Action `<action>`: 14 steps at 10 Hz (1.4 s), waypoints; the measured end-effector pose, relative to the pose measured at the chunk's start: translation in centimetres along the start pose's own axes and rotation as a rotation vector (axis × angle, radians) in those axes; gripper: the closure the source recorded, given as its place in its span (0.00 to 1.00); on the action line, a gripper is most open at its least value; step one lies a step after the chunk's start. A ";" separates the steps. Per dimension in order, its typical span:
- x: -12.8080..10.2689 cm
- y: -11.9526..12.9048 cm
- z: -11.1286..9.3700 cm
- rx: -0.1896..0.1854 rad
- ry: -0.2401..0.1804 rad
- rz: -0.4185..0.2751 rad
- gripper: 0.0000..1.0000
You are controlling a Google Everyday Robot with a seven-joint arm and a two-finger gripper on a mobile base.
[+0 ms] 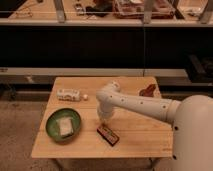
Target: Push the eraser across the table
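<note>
A dark, reddish-brown rectangular eraser (108,134) lies flat on the wooden table (140,135), near its front edge and a little left of the middle. My white arm reaches in from the right and bends down over the table. My gripper (104,120) points down just behind the eraser, at its far left end, touching or nearly touching it. The arm's wrist hides most of the gripper.
A green bowl (52,130) holding a pale block stands at the front left. A white packet (68,94) and a small white object (85,97) lie at the back left. A brown object (148,91) lies at the back right. Dark shelving stands behind the table.
</note>
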 end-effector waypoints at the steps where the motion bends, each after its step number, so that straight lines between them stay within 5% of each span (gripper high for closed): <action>1: -0.4 0.4 -0.1 -0.006 -0.008 0.001 0.87; 3: -1.2 0.8 -0.3 -0.011 -0.019 -0.007 0.87; 10: -9.7 0.1 -0.6 -0.018 -0.164 -0.125 0.87; 14: -15.7 0.3 -6.9 -0.029 -0.196 -0.098 0.87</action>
